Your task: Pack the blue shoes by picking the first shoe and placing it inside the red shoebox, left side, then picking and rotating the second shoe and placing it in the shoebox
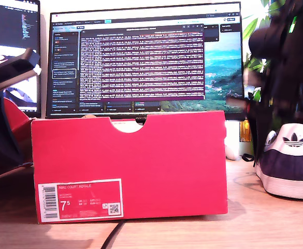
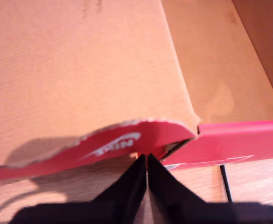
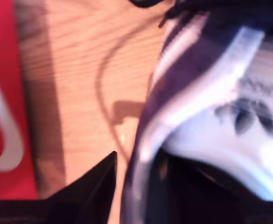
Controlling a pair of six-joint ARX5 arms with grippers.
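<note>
Claw number two, my second claw (image 3: 141, 186), is straddling the heel collar of a blue shoe (image 1: 291, 163), one dark finger (image 3: 87, 184) outside on the wooden tabletop (image 1: 244, 207) side and the other apparently inside the opening; whether it is already pinching the collar I cannot tell through the blur. That shoe is sitting on the tabletop at the exterior view's right, heel tab with trefoil facing the camera, just beside the red shoebox (image 1: 156, 166) but apart from it. My first claw (image 2: 147, 161) is clenched, its tips meeting right at the edge of the red lid (image 2: 103, 144) with the white swoosh, though whether they are pinching it is unclear; the lid is leaning open at the exterior view's left. Risks, as I judge them: a thin grip on soft suede could be letting the shoe swing or slip during the lift, its toe could be catching the box wall, and a loose lid could be falling shut over the opening. A dark cable (image 3: 106, 79) is lying close to the shoe and could snag
</note>
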